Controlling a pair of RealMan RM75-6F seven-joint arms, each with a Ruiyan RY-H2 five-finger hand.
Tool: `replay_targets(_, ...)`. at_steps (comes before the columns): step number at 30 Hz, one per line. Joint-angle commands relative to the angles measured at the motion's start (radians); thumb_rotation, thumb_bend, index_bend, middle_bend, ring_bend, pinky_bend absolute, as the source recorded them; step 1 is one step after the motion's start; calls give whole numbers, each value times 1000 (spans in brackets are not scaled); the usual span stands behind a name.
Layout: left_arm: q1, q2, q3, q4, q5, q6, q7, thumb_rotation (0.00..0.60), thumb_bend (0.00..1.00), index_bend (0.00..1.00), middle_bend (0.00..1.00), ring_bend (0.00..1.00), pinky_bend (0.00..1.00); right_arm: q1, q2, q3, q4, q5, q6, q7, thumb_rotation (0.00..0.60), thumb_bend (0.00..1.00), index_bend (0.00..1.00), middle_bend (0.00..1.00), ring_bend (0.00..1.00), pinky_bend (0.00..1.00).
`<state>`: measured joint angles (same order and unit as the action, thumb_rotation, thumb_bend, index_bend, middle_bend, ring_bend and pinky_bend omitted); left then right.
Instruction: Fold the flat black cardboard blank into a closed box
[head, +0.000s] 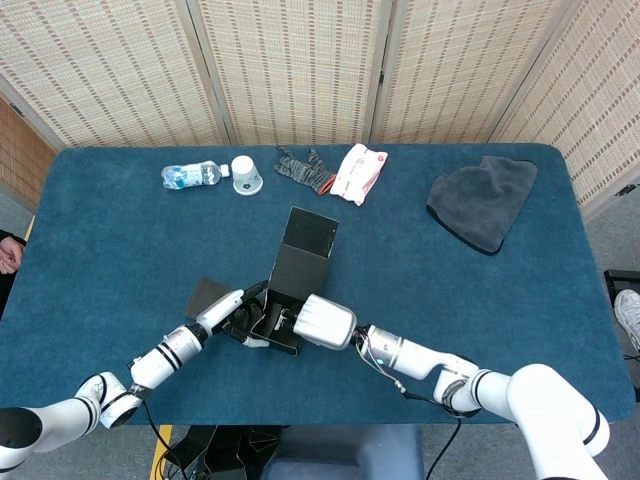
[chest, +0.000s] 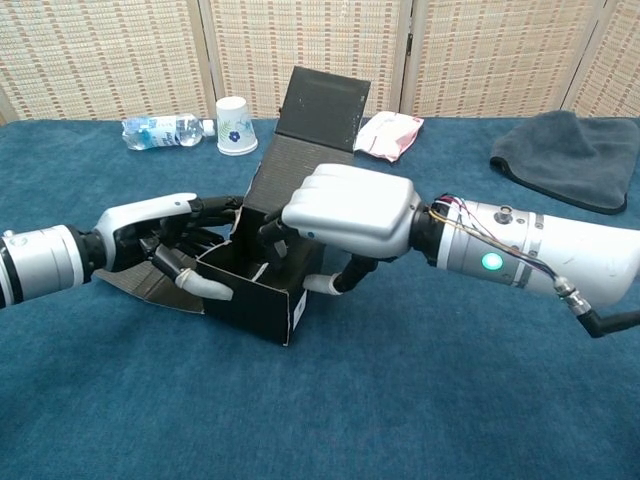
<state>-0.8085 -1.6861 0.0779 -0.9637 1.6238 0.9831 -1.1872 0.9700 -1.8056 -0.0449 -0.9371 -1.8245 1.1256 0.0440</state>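
Hands first, both low near the front edge of the tabletop (head: 90, 230). Right hand (chest: 345, 212) (head: 322, 322) curled over the near right wall of the black cardboard box (chest: 262, 290) (head: 290, 290), fingers tucked inside, thumb outside, gripping that wall, likely to keep it standing. Left hand (chest: 165, 235) (head: 228, 315) reaching in from the left, fingers bent round the left wall, holding it up too. Box half made, open on top, near the front middle of the tabletop. Tall lid flap (chest: 322, 110) leaning back, not folded down yet. Farther off, along the back edge: water bottle (head: 190, 175), paper cup (head: 246, 175), glove (head: 303, 168), wipes packet (head: 358, 172). Grey cloth (head: 483, 200) toward the back right corner.
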Motion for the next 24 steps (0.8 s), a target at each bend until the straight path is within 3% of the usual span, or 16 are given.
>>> replay_targets(1,0,1,0,2,-1,-2,-5,600,71,98,166,469,653,8,5,-10,0,-2,-18,13,600,361,442,421,756,968)
replay_targets(24,-4,-5,6,24,8,-2,-44,600,71,98,166,469,653,41,55,-21,-57,4,-65,56,600,371,661,637,788,980)
